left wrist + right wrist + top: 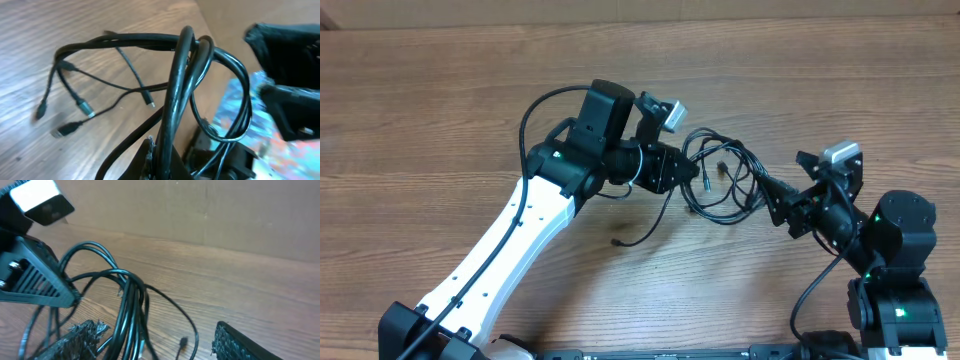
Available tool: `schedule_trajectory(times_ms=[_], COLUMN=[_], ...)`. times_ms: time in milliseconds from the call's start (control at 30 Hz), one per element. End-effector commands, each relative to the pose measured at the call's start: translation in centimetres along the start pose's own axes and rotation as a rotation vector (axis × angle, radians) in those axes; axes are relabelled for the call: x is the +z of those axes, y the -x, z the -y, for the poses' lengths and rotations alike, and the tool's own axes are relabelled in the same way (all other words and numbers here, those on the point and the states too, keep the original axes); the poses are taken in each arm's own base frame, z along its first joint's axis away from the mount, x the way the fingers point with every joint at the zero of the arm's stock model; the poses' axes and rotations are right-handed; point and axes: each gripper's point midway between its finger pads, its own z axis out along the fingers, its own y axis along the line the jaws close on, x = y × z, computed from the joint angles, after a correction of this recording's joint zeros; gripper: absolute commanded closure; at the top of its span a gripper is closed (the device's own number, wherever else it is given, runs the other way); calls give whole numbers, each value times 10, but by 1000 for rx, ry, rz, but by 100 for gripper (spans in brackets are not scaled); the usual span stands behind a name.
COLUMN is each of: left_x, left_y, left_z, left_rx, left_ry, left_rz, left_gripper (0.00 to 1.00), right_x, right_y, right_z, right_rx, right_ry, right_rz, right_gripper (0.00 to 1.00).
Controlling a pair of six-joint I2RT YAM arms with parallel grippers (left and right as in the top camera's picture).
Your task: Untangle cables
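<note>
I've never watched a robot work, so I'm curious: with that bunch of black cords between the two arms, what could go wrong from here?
1. The left tool is shut on several cables at once, looped over one another; pulling could tighten the tangle instead of freeing it.
2. The right tool stands open around several strands; closing might catch the wrong one, or more than one.
3. Loose plugs hang above the table and could snag in a loop.
</note>
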Motion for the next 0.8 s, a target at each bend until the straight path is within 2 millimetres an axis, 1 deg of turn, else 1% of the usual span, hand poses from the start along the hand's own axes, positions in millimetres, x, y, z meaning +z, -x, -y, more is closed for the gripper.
schedule_trajectory(times_ms=[0, 100, 200, 367, 500, 567, 667, 767], left_x=[-6, -7, -5, -1, 4, 6, 9, 11], left_y=[-7, -9, -10, -14, -14, -12, -11, -10], left_z=[31, 37, 39, 45, 58, 70, 88, 95], left_rx=[49, 50, 54, 60, 33, 44, 67, 75], left_ry=[-151, -186, -188, -199, -229, -268, -327, -343], left_rz=[-32, -45, -50, -64, -66, -65, -65, -60], left_gripper=[96, 96, 96, 96, 96, 96, 96, 96], right_x=[-6, -5, -6, -6, 1, 6, 12, 14], right_y=[14, 12, 10, 6, -5, -9, -15, -17], right_z=[-1, -3, -9, -10, -7, -5, -4, -4], right_rx=[-148, -214, -285, -328, -320, -308, -293, -287], right_ry=[-11, 4, 35, 45, 55, 61, 79, 86], right_rz=[31, 26, 22, 10, -34, -54, -75, -84], right_gripper=[27, 25, 24, 24, 25, 26, 30, 34])
